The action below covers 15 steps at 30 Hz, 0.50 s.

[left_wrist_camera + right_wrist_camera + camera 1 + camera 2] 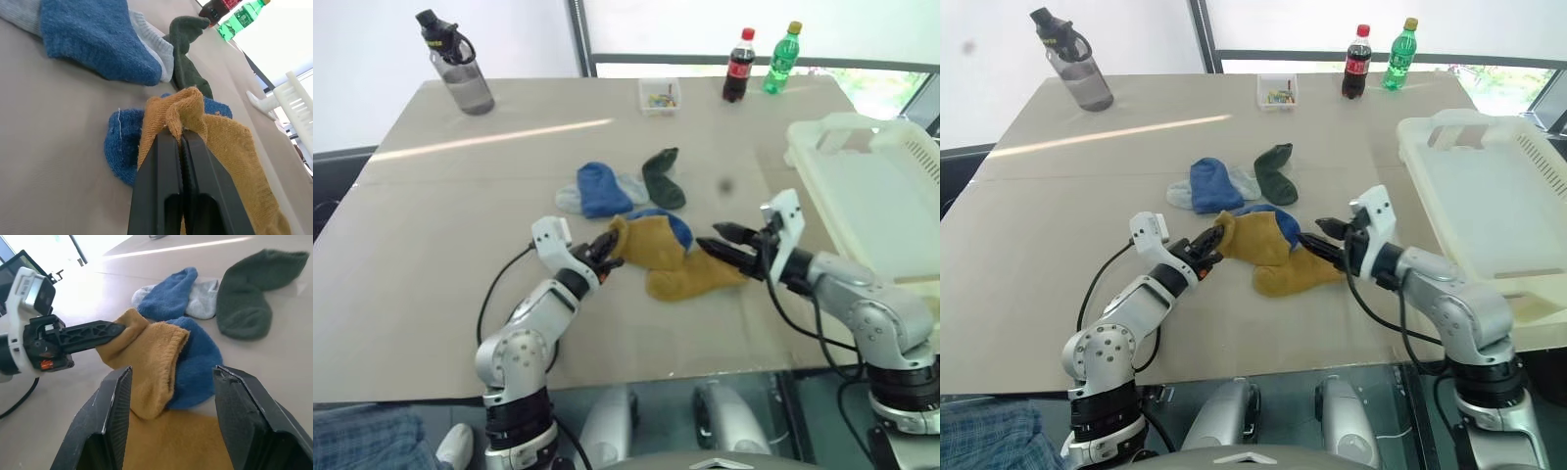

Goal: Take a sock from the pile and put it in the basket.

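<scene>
mustard yellow knitted sock (215, 142) is pinched at its cuff by the closed left tool (604, 250), ready for lifting toward the white slotted plastic basket (862, 186); the right tool (732, 245) is held open beside it.

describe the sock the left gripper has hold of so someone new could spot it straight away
Start at the beige table and find the loose pile of socks near its middle. At the pile's near edge, the left gripper is shut on the mustard yellow sock. It partly covers a blue sock and is the one being pinched.
</scene>
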Each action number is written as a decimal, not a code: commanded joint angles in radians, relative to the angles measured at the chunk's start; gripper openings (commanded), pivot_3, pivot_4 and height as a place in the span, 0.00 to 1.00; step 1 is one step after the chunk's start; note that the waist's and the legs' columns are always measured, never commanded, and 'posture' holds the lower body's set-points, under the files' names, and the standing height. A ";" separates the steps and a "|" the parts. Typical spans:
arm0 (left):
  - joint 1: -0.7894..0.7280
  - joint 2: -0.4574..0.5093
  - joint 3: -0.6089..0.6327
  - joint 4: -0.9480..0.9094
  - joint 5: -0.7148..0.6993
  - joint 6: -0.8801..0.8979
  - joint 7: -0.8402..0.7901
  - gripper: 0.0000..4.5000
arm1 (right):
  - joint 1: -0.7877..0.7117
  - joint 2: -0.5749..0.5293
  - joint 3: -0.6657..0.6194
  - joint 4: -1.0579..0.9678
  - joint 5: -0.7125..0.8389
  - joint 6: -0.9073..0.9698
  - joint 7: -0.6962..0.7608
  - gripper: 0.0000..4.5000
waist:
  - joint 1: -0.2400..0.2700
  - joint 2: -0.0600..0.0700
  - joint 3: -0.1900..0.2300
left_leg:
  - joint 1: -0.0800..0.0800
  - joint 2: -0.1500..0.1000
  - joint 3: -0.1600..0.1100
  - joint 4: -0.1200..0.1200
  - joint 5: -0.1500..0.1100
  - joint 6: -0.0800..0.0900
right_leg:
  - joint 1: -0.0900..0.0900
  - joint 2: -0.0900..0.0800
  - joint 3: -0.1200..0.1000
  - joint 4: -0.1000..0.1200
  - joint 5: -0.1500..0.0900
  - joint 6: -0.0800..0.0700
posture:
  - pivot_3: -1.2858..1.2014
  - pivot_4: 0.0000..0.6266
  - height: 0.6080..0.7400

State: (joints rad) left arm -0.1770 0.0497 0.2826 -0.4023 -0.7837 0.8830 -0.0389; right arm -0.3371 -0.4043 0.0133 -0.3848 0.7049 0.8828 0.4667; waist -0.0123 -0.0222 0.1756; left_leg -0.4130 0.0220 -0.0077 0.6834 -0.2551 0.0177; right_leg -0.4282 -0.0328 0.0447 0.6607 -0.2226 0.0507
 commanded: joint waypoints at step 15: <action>0.032 0.031 -0.023 -0.071 -0.029 -0.025 0.005 0.02 | -0.090 0.123 0.087 0.133 -0.046 0.115 -0.052 0.59 | -0.003 0.000 0.000 | 0.000 0.000 0.000 0.000 0.000 0.000 | 0.000 0.000 0.000 0.000 0.000 0.000 | 0.52 0.24 1.00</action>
State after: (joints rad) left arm -0.1488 0.0767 0.2648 -0.4241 -0.7904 0.8683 -0.0358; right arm -0.4089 -0.2879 0.1018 -0.2344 0.6569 0.9918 0.4188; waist -0.0155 -0.0221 0.1756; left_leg -0.4130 0.0222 -0.0079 0.6832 -0.2551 0.0177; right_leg -0.4284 -0.0327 0.0444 0.6605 -0.2227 0.0507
